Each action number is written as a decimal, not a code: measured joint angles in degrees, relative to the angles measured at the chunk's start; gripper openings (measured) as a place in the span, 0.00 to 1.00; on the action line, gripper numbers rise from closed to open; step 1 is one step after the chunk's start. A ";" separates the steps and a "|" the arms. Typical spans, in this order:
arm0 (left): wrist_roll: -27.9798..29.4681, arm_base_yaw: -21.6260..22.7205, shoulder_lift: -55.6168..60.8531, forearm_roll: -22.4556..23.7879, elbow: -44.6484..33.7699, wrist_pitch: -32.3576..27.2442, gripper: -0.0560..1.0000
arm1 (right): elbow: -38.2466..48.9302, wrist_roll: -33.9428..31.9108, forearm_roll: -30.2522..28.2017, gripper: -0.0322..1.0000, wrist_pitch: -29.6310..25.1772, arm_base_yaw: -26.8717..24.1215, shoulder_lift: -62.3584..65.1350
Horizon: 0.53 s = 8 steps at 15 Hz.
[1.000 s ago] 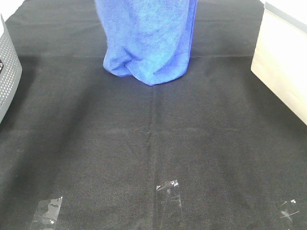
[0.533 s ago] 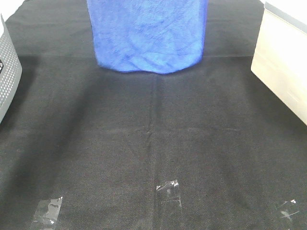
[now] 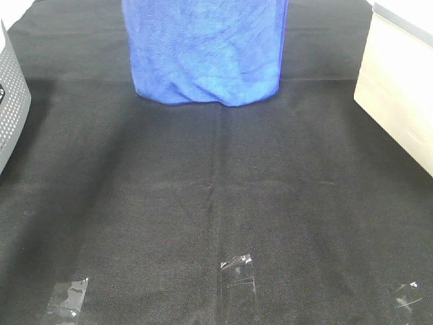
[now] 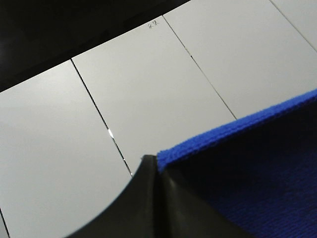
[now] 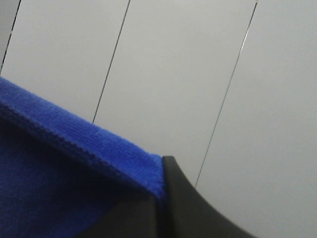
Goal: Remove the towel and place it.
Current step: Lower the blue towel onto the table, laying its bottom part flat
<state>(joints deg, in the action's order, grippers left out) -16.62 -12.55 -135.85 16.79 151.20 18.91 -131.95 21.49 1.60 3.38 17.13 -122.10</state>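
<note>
The bright blue towel (image 3: 206,51) hangs at the far middle of the black table cloth, its top cut off by the picture's upper edge and its lower hem fairly straight. Neither gripper shows in the exterior view. In the left wrist view my left gripper (image 4: 156,168) is shut on a corner of the towel (image 4: 267,163), with the stitched blue edge running away from the dark fingers. The right wrist view shows my right gripper (image 5: 159,198) shut on another corner of the towel (image 5: 59,168). Both wrist cameras look past the towel at pale panels.
A black table cloth (image 3: 216,203) covers the table. A grey perforated basket (image 3: 10,101) stands at the left edge and a pale wooden box (image 3: 399,88) at the right. Several strips of clear tape (image 3: 237,267) lie near the front edge.
The hanging towel has spread wider, from a narrow gathered drape to a broad one, and its lower hem has risen slightly toward the far side.
</note>
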 joint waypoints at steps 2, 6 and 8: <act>0.00 0.00 0.11 0.00 0.11 -2.12 0.05 | 0.00 -0.06 0.00 0.03 -5.33 0.00 0.23; 0.40 -1.55 3.38 -0.17 0.11 -21.20 0.05 | 0.00 -0.06 2.35 0.03 -18.56 0.00 3.50; 0.23 -3.50 8.02 -0.63 0.11 -35.58 0.05 | 0.00 -0.06 3.21 0.03 -26.59 0.00 6.65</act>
<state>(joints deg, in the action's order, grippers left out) -16.39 -16.04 -127.83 16.16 151.32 -16.67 -131.95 21.43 4.81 -23.20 17.13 -115.45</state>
